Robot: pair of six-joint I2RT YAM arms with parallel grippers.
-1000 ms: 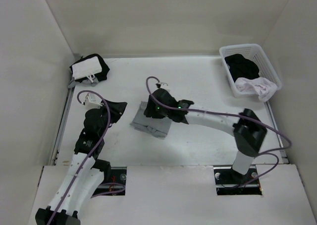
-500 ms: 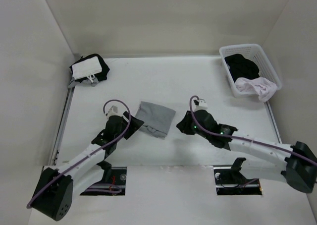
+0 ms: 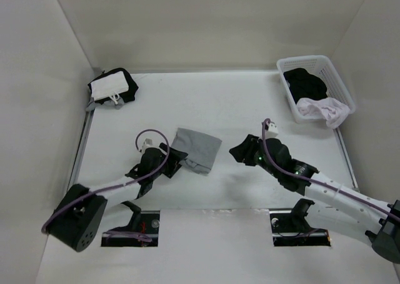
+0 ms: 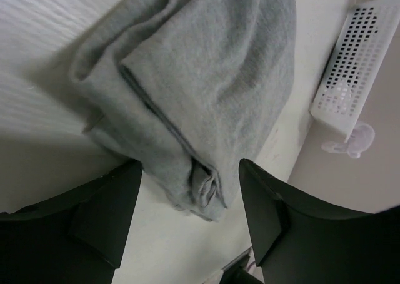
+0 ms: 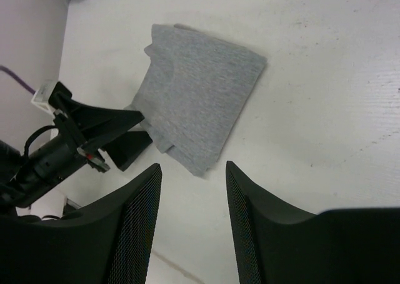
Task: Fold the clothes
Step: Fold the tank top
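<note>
The grey top (image 3: 197, 147) lies folded, centre frame, on the table (image 3: 250, 102). At its lower-left edge the left gripper (image 3: 174, 166) straddles the cloth, jaws spread, gripping nothing. The right gripper (image 3: 240, 151), likewise spread and empty, stands clear to the right, seemingly sparing the fold.

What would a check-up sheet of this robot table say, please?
Surface: white table, flat.
Job's things: grey top folded, mid-table; black-and-white pile in far-left corner.
Clutter: white basket far right, holding dark and pale cloth.
Jaws: left arm jaws open at the top's edge; right arm jaws open, apart from it.
Cables: purple cables looping over both arms.
Surroundings: white walls on three sides.
</note>
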